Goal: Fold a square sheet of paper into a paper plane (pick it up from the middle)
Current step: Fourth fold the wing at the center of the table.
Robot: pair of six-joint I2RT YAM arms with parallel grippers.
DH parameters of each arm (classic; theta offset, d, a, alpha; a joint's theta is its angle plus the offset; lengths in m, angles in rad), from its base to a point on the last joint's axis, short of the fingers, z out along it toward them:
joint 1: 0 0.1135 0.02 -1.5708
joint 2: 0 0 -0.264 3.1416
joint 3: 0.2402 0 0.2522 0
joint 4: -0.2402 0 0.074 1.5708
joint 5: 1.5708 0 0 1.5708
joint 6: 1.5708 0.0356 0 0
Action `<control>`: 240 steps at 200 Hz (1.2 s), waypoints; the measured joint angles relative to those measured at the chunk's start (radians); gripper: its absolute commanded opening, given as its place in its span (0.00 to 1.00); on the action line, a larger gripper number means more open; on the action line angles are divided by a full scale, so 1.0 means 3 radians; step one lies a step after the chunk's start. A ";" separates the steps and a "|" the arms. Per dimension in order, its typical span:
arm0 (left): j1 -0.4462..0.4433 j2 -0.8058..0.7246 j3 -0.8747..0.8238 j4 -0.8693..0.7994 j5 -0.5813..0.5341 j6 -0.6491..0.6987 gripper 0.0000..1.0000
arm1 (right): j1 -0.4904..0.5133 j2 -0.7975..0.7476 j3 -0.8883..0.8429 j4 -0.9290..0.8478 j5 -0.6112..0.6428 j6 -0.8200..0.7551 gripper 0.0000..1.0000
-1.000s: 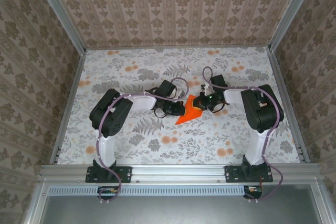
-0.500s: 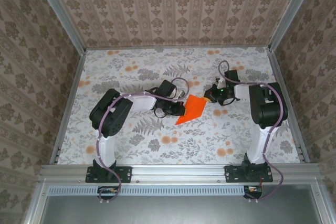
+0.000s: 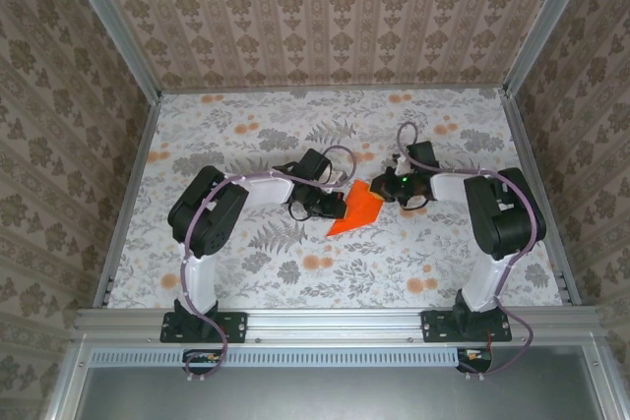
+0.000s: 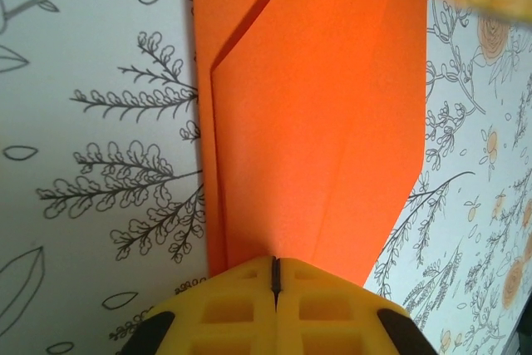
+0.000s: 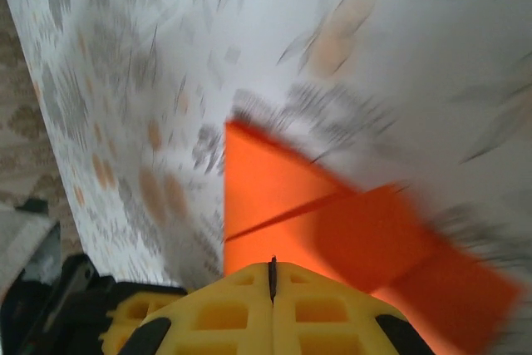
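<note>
Creasing is best done with the paper (image 4: 316, 122) ahead pinned by the closed left claw (image 4: 274, 260) and rubbed by the closed right claw (image 5: 272, 265).

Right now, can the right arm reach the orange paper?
Probably yes. The right claw sits at the far right edge of the paper with nothing between them. The left claw is at the opposite edge, out of its way.

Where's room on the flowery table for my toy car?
Free: the far strip of table by the back wall, and the near strip before the arm bases. Crowded: the middle, where left gripper and right gripper meet at the orange paper.
</note>
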 measured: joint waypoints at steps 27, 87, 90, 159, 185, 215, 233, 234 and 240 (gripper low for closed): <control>0.0004 0.0000 0.0015 -0.0050 0.0017 0.0125 0.00 | 0.0193 0.0123 -0.0006 0.0099 -0.0050 0.0117 0.06; 0.0003 -0.0001 0.0072 -0.0154 0.0009 0.0156 0.09 | 0.0200 0.0225 0.0025 0.0069 -0.0042 0.0135 0.04; 0.0001 -0.0001 0.0074 -0.0154 0.0009 0.0135 0.10 | 0.0200 0.0225 0.0027 0.0064 -0.0033 0.0127 0.04; -0.0280 -0.0533 -0.0158 0.0193 -0.0548 -0.1151 0.18 | 0.0203 0.0224 0.0041 0.0014 0.0015 0.0131 0.04; -0.0367 -0.0638 -0.0397 0.0458 -0.0724 -0.1602 0.16 | 0.0203 0.0224 0.0041 0.0011 0.0019 0.0144 0.04; -0.0393 -0.0632 -0.0505 0.0603 -0.0819 -0.1956 0.17 | 0.0203 0.0225 0.0041 0.0006 0.0024 0.0144 0.04; -0.0451 -0.0614 -0.0509 0.0684 -0.0886 -0.2118 0.17 | 0.0205 0.0225 0.0041 0.0005 0.0024 0.0150 0.04; -0.0455 -0.0613 -0.0510 0.0689 -0.0889 -0.2122 0.17 | 0.0205 0.0225 0.0042 0.0005 0.0023 0.0151 0.04; -0.0469 -0.0613 -0.0525 0.0716 -0.0910 -0.2171 0.17 | 0.0205 0.0226 0.0042 0.0005 0.0024 0.0154 0.04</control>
